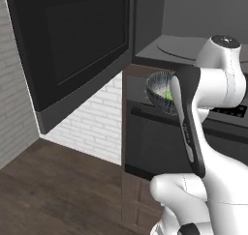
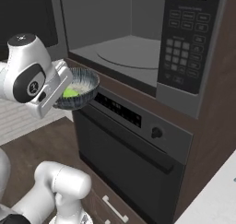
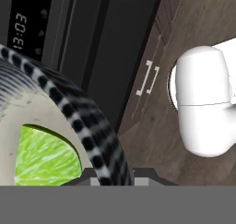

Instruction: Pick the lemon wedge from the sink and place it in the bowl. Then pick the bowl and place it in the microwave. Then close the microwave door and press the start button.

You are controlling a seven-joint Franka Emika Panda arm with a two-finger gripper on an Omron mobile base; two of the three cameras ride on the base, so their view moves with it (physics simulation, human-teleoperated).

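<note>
The claw is pinching the rim of the bowl and holds it up in the air. The hand is white, and in the right base view it sits on the left side of the bowl. In the hand view the striped rim of the bowl runs down between the fingertips at the bottom.

The bowl is dark and streaky outside and pale inside. The lemon wedge lies in the bowl, close to the side where the claw grips. It is bright yellow-green. In the left base view the bowl peeks out from behind the white arm, with the lemon wedge inside it.

The bowl hangs just in front of the oven, up by its top left corner, and a little below the floor of the microwave. The microwave is open. Its round grey turntable lies flat inside. The buttons and the green clock are on the right side of the microwave.

The microwave door is swung wide open to the left. It is a big black panel with a dark window.

Below the oven there is a drawer with a pale handle. The floor is dark wood.
</note>
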